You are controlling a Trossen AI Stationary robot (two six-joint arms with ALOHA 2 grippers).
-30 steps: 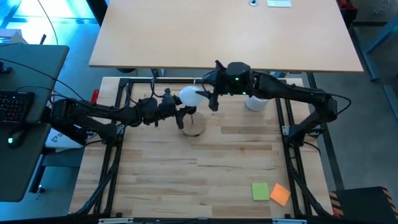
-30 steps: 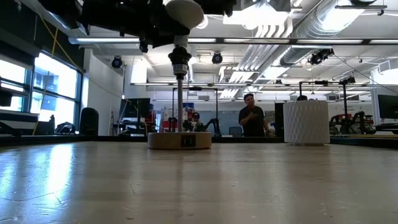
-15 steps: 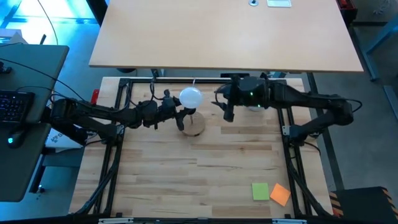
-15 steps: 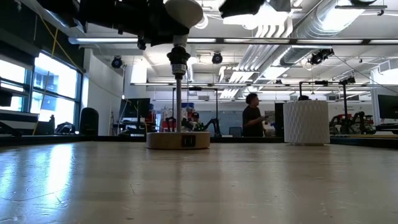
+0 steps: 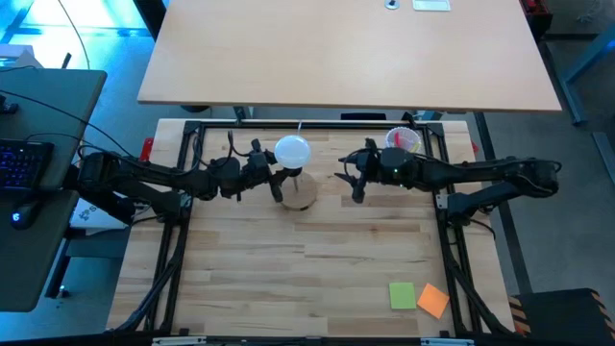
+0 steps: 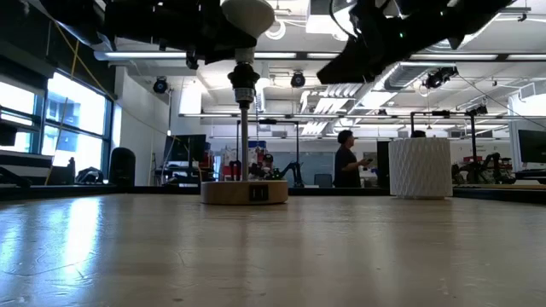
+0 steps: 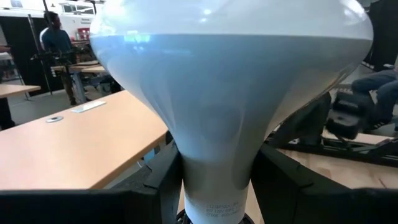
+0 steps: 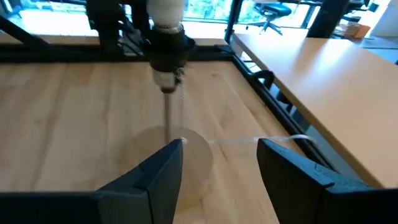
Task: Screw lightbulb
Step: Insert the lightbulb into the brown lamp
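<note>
The white frosted lightbulb point(image 5: 293, 151) stands upright, its narrow base in the black socket post point(image 6: 243, 85) of the round wooden stand point(image 5: 301, 193). It also shows at the top of the low view point(image 6: 247, 12). My left gripper point(image 5: 278, 182) reaches in from the table's left and is shut on the bulb, which fills the left wrist view point(image 7: 230, 81). My right gripper point(image 5: 354, 185) is open and empty, to the right of the stand and clear of it. The right wrist view shows its fingers apart point(image 8: 217, 149), facing the post. My left gripper pinches the bulb's tapered neck point(image 7: 214, 186), just above the socket, between its two fingers point(image 7: 169, 183). The fingers come in about level from the table's left. The bulb stays upright on the post.
A white ribbed cup point(image 5: 402, 141) with coloured contents stands at the back right, and it also shows in the low view point(image 6: 420, 168). A green note point(image 5: 402, 294) and an orange note point(image 5: 433, 300) lie near the front right. A person point(image 6: 348, 158) stands in the room beyond.
My right gripper has drawn away from the bulb, toward the table's right and near edges, and now sits beside the stand; the white cup behind it has come into sight. The bulb has stayed on the post.
</note>
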